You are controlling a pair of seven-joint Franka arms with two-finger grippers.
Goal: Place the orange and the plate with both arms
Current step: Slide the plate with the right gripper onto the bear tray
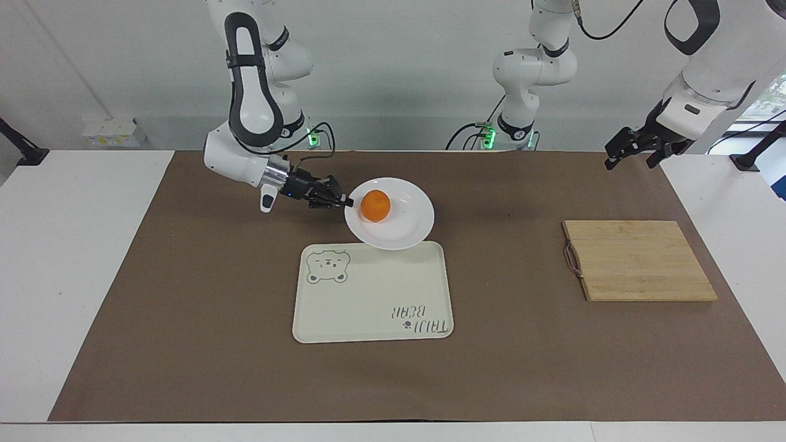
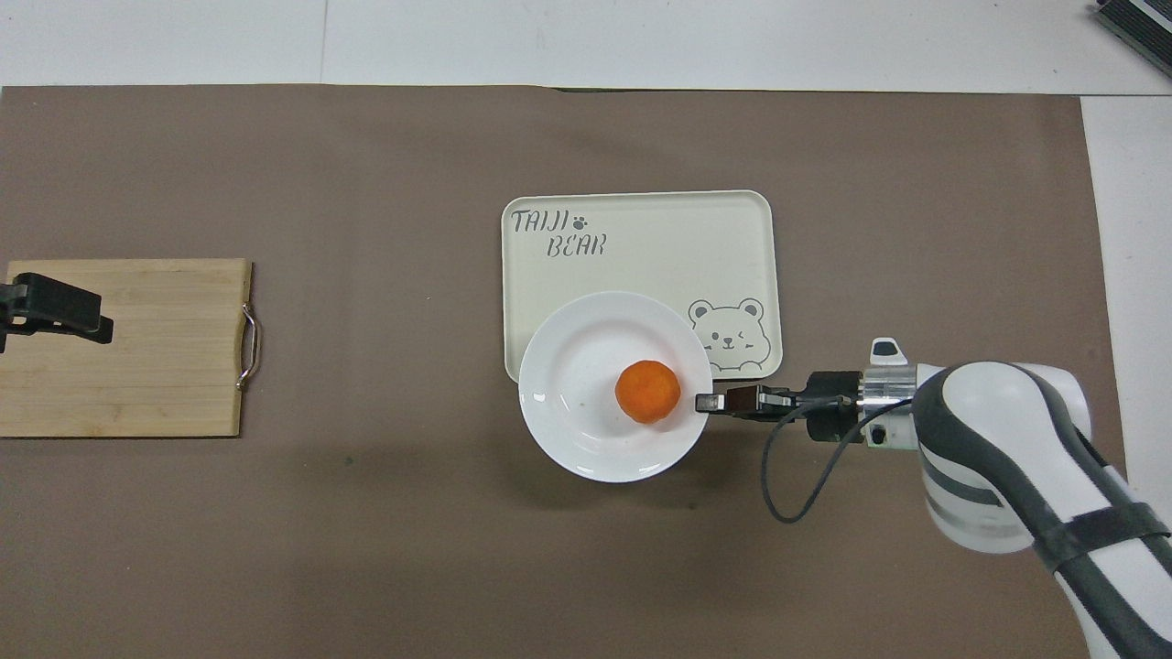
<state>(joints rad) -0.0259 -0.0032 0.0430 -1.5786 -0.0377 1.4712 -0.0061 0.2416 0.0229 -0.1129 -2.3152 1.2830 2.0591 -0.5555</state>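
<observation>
Brown paper covers the white table. On it lie a cream bear tray and, toward the left arm's end, a wooden cutting board. Over the tray's edge nearest the robots hangs the white plate, lifted off the paper, with the orange sitting on it. The right gripper has its fingers pinched tight on the plate's rim. The left gripper waits over the cutting board's end of the table, fingers spread apart, holding nothing.
</observation>
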